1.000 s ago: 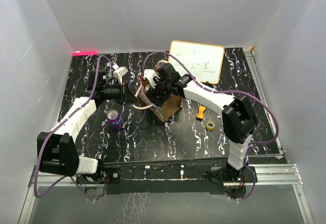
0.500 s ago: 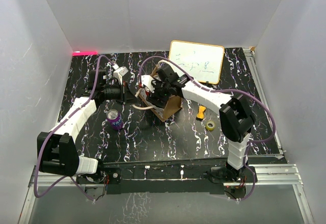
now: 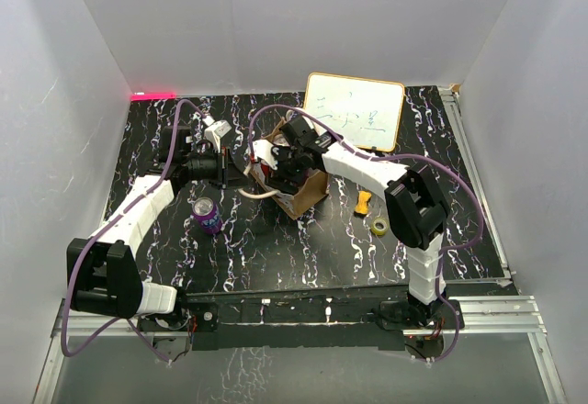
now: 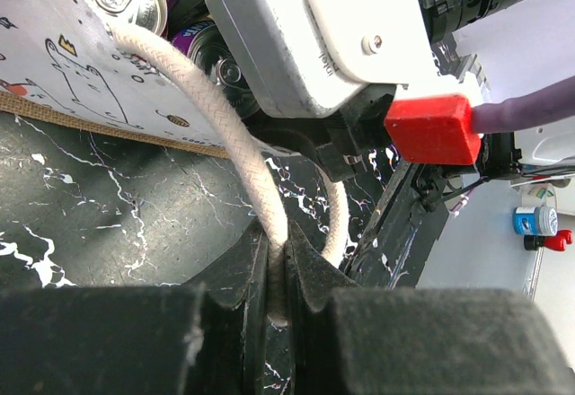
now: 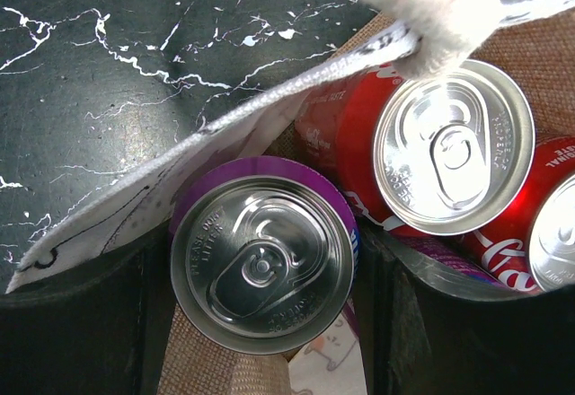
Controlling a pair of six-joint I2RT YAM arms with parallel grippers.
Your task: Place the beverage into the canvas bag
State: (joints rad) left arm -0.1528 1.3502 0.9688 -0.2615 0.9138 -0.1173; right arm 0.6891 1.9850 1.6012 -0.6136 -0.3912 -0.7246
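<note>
- We see the right gripper (image 3: 278,163) reaching down into the open mouth of the bag (image 3: 308,193), near the middle of the overhead view.
- Its jaws stand wide, one on each side of the purple can (image 5: 260,265), and appear to be holding it.
- That can stands upright with its lid facing the wrist camera, so its long axis runs straight down into the bag.
- In the wrist view it sits at the lower left, just inside the bag's white patterned wall (image 5: 180,188). Two red cans (image 5: 454,148) are packed at the upper right, and the nearer one is just beside it.
- The left gripper (image 4: 277,278) has its jaws pinched tight on the cream rope handle (image 4: 211,108), drawing that side of the bag toward the left of the overhead view.
- We judge that the drop comes next: a short move straight down, then spreading the jaws. The free room lies at the lower left, away from the red cans.
- A loose can (image 3: 206,215) stands on the table (image 3: 303,248) left of and below the bag, nearer the left arm.
</note>
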